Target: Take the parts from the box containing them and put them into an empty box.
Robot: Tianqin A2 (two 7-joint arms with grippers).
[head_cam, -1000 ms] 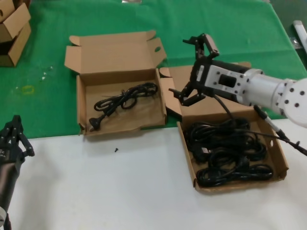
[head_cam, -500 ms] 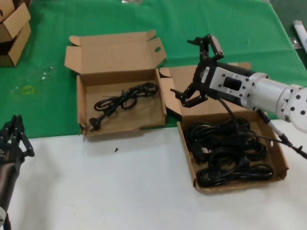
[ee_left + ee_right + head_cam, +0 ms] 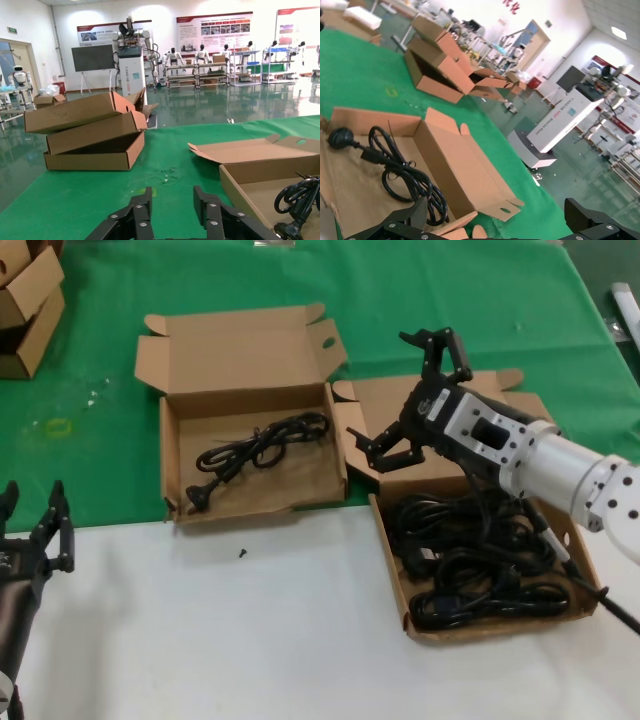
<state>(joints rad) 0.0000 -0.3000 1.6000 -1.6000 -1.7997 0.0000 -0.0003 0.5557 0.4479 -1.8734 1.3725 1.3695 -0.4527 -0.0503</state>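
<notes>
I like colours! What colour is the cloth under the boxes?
Green cloth, best seen in the head view.

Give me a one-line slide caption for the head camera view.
Right gripper open above the full box of power cords; one cord lies in the other box.
</notes>
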